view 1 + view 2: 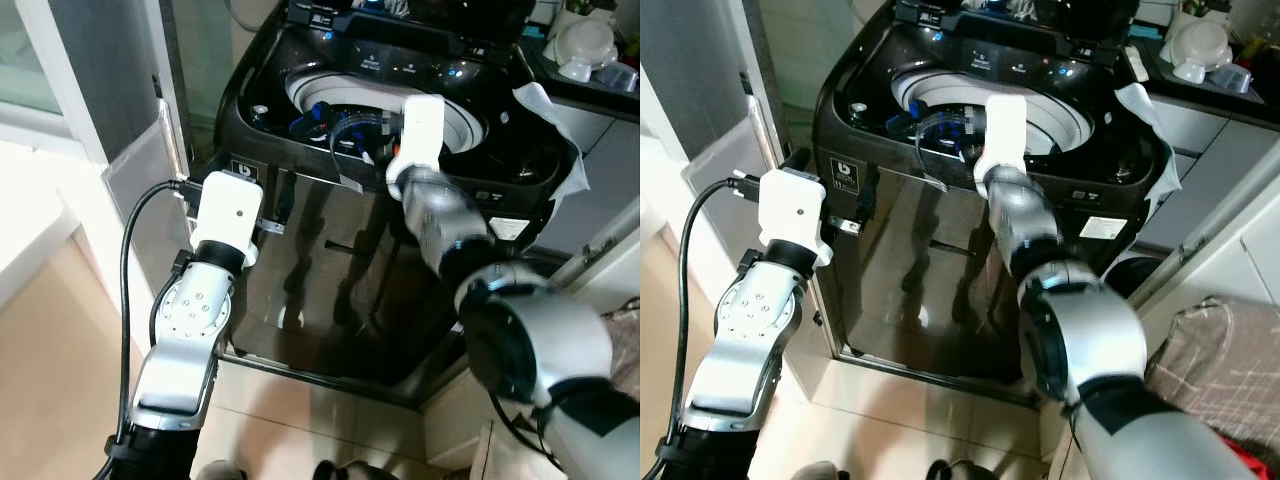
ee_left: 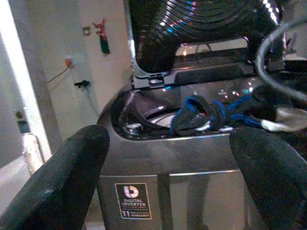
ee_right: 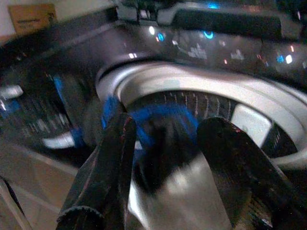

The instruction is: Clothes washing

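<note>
In the left eye view, a black top-loading washing machine (image 1: 400,200) stands open, its lid raised at the back, and dark and blue clothes (image 1: 335,125) lie bunched at the front-left of the white-rimmed drum (image 1: 470,125). The right arm reaches over the machine's front edge toward the drum, while the left arm is held up in front of the machine's left front corner. The right eye view shows the same layout, with a checked cloth (image 1: 1220,370) lying low at the right and white containers (image 1: 1195,45) on the worktop (image 1: 1240,95) behind the machine. In the left wrist view, the left hand (image 2: 168,177) is released, its two black fingers spread wide before the machine's front panel, the blue-and-dark clothes draped over the rim beyond. In the right wrist view, blurred, the right hand (image 3: 160,158) is over the drum opening with fingers parted around dark and blue fabric; whether it grips that fabric cannot be told.
</note>
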Robot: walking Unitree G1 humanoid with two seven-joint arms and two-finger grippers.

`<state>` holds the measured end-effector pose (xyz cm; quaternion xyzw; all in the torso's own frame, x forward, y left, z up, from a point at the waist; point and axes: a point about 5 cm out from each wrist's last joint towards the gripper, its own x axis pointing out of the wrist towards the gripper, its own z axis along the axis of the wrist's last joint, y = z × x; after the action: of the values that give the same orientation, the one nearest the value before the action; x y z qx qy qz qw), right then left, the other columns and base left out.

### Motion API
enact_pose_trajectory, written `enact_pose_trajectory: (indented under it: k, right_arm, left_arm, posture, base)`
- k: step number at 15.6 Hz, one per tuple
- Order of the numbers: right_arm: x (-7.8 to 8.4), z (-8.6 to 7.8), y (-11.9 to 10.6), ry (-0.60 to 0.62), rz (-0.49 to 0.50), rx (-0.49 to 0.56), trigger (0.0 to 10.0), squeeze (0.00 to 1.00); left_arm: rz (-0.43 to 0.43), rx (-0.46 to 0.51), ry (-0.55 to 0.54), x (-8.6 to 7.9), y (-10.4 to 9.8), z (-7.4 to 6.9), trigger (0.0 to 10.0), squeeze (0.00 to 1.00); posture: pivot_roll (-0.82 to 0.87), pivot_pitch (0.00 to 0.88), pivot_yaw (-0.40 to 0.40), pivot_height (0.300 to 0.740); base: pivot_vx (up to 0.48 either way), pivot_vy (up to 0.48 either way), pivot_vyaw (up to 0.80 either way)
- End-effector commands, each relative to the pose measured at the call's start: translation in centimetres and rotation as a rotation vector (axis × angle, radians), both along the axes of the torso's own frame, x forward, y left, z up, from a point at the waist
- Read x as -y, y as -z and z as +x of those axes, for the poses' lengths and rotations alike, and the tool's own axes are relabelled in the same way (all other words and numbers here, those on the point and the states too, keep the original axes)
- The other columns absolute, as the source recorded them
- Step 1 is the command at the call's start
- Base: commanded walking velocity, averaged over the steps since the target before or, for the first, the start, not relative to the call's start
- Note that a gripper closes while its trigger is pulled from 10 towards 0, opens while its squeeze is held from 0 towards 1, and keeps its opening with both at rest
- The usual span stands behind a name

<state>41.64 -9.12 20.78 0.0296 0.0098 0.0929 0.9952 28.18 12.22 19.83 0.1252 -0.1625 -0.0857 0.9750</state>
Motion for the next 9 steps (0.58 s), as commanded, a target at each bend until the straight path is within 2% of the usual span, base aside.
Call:
enact_pose_trajectory:
  k: [1,6,9]
  right_arm:
    - [0.8,0.3,-0.8,0.017,0.007,-0.002,10.0,0.0]
    - [0.6,0.6,-1.4,0.024,-0.013,-0.048,10.0,0.0]
    - [-0.1,0.6,-2.0,-0.003,-0.033,-0.052,10.0,0.0]
  left_arm:
    - [-0.006,0.022,0.0,0.5,-0.5,-0.6,10.0,0.0]
    - [-0.053,0.036,-0.064,0.3,-0.8,-1.8,10.0,0.0]
    - [-0.065,0.025,-0.108,0.2,-0.6,-2.6,10.0,0.0]
  posture:
    - [0.18,0.0,-0.203,0.74]
    - [0.21,0.05,-0.272,0.74]
    - [0.23,0.084,-0.307,0.74]
  base:
    - [0.0,0.0,0.0]
    - [0.0,0.0,0.0]
    - [0.0,0.0,0.0]
